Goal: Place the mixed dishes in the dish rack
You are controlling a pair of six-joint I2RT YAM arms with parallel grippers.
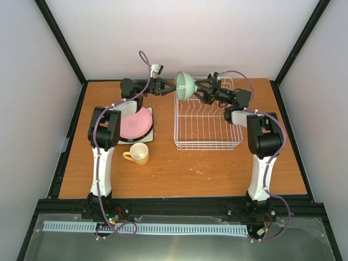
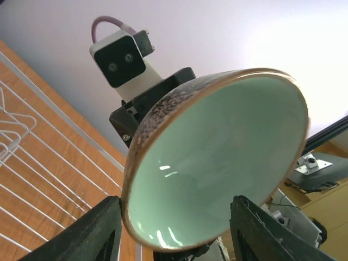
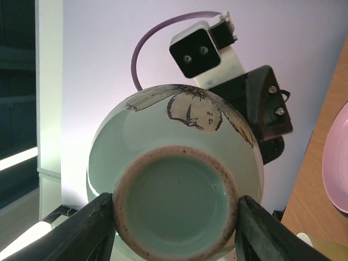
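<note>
**Top view.** The bowl hangs in the air above the far left corner of the rack, turned on edge with its mouth facing left. The left gripper meets it from the left and the right gripper from the right. The rack stands on the far right part of the tabletop. Toward the left edge, a pink plate lies on a square plate, partly under the left arm. The mug stands upright just on the near side of that stack, handle to the left.

**Left wrist view.** The bowl's green inside fills the view. The left fingers are spread, one on each side of the lower rim. This gripper is released and pinches nothing. Rack wires show at the left.

**Right wrist view.** The right fingers press on both sides of the bowl's foot ring, so this gripper is grasping the bowl. A dark flower drawing marks the bowl's outer wall.
</note>
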